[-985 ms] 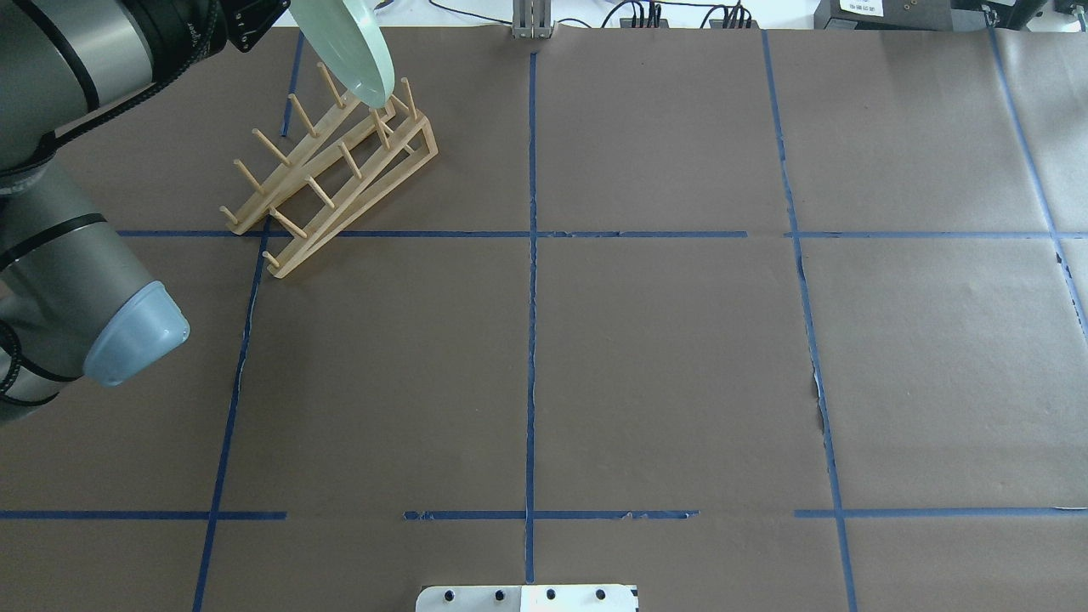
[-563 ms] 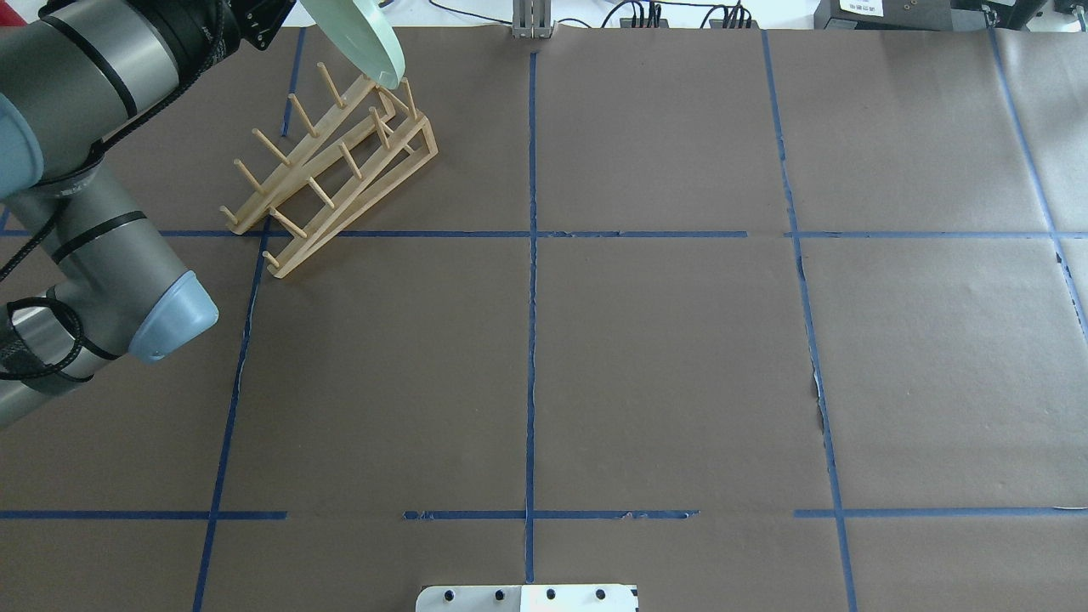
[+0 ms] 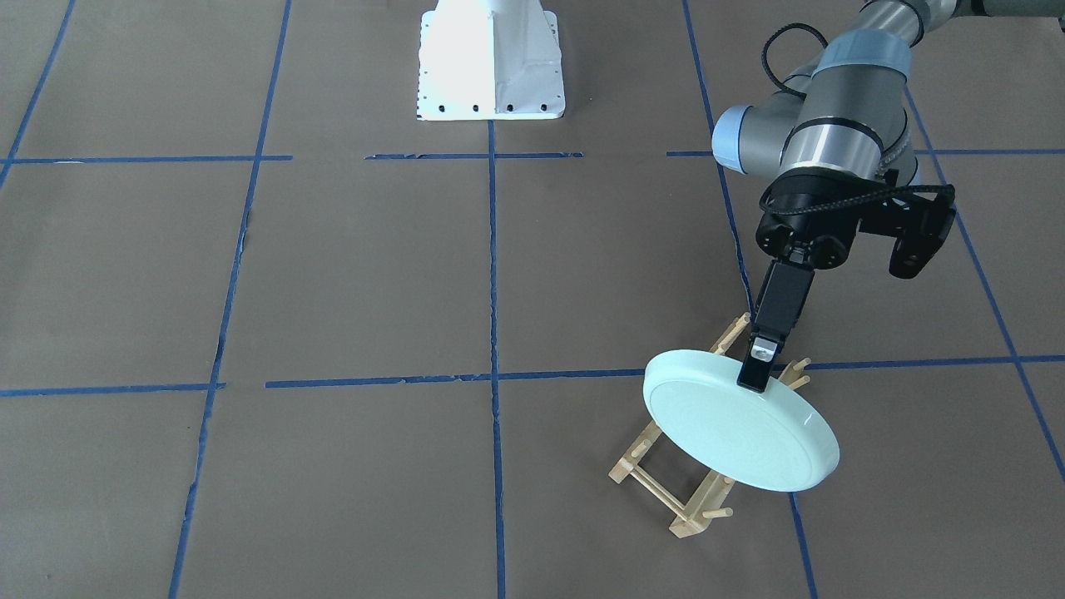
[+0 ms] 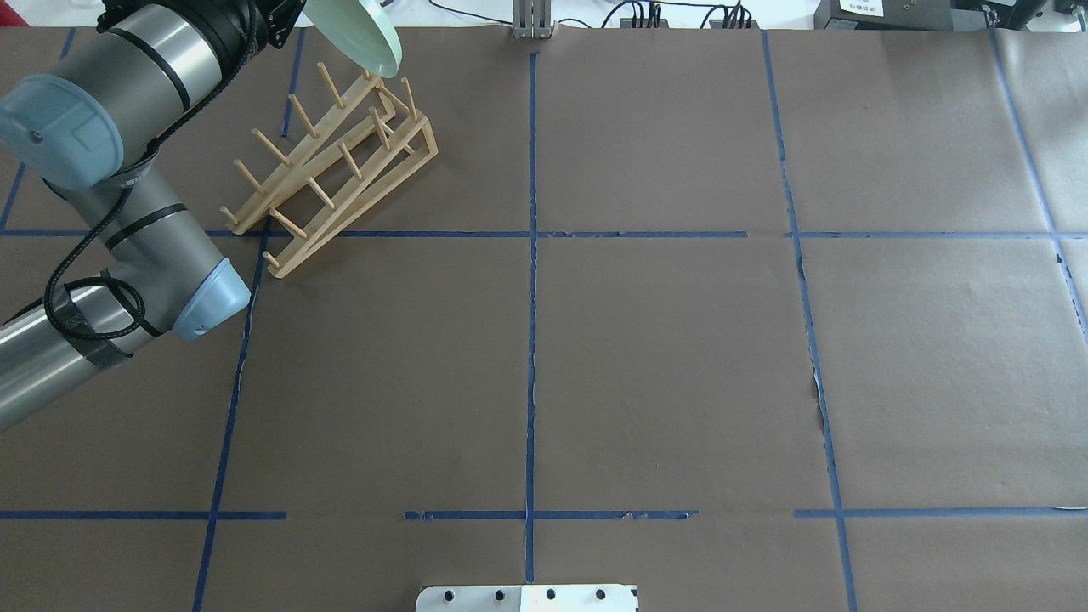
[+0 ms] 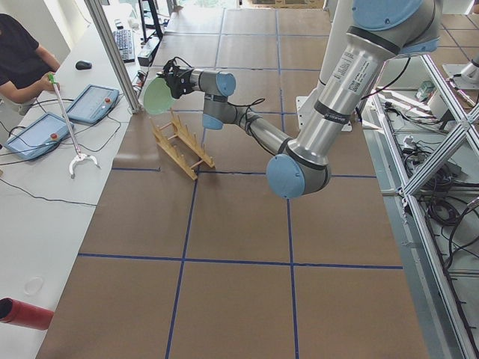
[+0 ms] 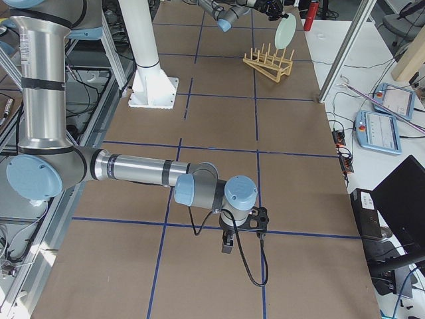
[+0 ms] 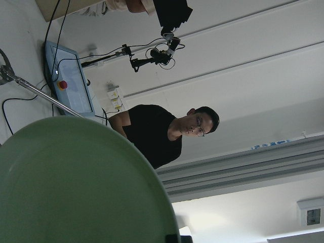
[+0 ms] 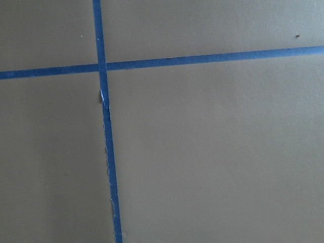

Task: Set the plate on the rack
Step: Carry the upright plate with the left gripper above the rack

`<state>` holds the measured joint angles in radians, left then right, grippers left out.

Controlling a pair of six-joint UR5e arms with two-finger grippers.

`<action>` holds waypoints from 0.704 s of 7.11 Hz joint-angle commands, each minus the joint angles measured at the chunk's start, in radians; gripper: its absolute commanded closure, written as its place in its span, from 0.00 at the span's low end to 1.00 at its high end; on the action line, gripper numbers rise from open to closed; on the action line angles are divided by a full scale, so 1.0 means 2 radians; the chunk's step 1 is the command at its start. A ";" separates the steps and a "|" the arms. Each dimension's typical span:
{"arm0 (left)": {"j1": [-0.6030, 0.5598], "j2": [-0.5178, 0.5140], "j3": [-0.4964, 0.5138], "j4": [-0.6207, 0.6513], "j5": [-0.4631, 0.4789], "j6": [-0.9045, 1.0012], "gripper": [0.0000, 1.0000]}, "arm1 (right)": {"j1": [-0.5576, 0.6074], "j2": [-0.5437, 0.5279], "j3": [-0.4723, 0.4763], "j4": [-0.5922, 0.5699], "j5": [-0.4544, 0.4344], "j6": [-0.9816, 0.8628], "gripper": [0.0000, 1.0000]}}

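The plate is smooth, glossy, glazed pale green. The rack is bare, matt light wood. Matt brown paper covers the bench, crossed by blue tape. The left arm is brushed metal with smooth plastic caps.

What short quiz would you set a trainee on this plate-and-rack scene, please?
1. True or false: the mint-green plate lies flat on the table.
2. Where does the left gripper grip the plate? A) at its rim; B) at its centre; C) nowhere, it is open beside it.
3. Fill in: the plate hangs tilted over one end of the wooden ___.

Key
1. False: it is held up off the table.
2. A.
3. dish rack.
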<state>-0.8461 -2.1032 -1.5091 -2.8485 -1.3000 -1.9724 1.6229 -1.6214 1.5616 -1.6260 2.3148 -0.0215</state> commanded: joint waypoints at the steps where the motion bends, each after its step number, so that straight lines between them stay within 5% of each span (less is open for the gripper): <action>1: 0.000 -0.005 0.017 -0.001 0.006 -0.021 1.00 | 0.000 0.000 0.000 0.000 0.000 0.000 0.00; 5: 0.018 -0.005 0.053 -0.027 0.026 -0.023 1.00 | 0.000 0.000 0.000 0.000 0.000 0.000 0.00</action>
<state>-0.8206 -2.1118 -1.4284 -2.8863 -1.2585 -2.0171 1.6229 -1.6214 1.5616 -1.6260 2.3148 -0.0215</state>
